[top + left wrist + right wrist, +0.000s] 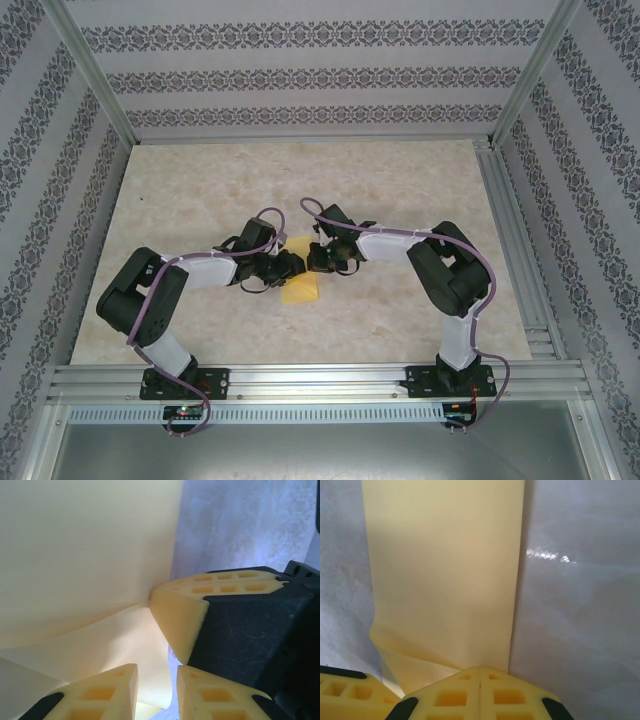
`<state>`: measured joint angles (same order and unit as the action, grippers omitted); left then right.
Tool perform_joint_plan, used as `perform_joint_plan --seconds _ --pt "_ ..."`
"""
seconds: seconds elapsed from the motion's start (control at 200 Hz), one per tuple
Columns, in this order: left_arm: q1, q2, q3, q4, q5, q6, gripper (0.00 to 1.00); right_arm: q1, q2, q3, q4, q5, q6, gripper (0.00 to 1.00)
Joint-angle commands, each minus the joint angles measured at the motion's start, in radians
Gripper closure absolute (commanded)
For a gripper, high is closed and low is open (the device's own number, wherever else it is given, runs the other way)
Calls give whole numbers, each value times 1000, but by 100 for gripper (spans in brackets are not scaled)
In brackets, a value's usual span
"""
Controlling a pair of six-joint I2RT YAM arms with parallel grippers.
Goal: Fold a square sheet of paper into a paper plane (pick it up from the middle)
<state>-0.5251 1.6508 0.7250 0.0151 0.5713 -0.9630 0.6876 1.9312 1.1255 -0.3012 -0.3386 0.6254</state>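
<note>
Square sheet of paper (445,570), plain yellow, partly folded, on table (580,605).
Right pincer (480,677) clenched on its folded edge; left pincer (156,680) released, jaws slightly apart.

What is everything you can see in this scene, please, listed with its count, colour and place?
square sheet of paper: one, yellow-orange, mid-table between the hands, partly folded.
table: one, beige marbled, beneath everything.
walls: three, white with grey patterned bands, around the table.
frame: one, silver aluminium rails, along the near edge and right side.
arms: two, black and white with purple cables, bolted at the near rail.
left hand: one, yellow fingers slightly apart, at the paper.
right hand: one, yellow fingers shut on the paper's edge.
</note>
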Motion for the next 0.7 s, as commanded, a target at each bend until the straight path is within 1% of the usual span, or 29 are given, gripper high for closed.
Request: perform_joint_plan --seconds 0.0,0.155,0.47,0.699 --pt "-17 -18 7 41 34 -19 72 9 36 18 -26 50 -12 95" --pt "-27 5 8 50 44 -18 73 7 38 18 -32 50 -7 95" --pt "-30 53 7 28 20 -12 80 1 30 10 -31 50 3 95" --pt "-30 69 14 19 11 -4 80 0 13 -11 -14 49 7 94"
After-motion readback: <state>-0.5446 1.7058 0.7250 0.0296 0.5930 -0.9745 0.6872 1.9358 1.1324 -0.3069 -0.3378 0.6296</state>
